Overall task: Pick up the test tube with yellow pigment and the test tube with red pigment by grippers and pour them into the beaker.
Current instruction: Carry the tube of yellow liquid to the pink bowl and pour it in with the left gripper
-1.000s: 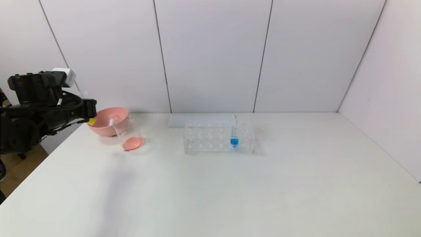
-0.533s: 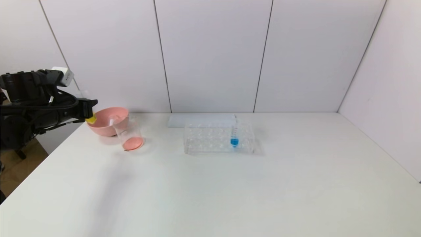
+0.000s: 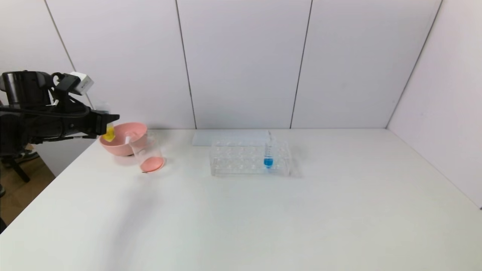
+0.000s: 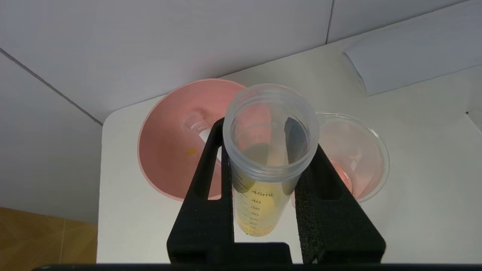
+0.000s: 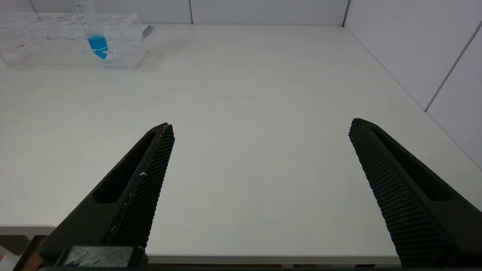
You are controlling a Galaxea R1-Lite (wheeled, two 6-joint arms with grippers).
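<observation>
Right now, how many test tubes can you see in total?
3. The yellow tube is held in the left tool in front of the pink bowl; an emptied tube lies inside that bowl; the blue tube stands in the rack.

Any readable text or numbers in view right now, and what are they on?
"45mL" on the yellow tube held in the left pincer.
"40", "35" below it; the lower graduations are too blurred to read.
Marks on the blue tube and the beaker: unreadable.
</observation>
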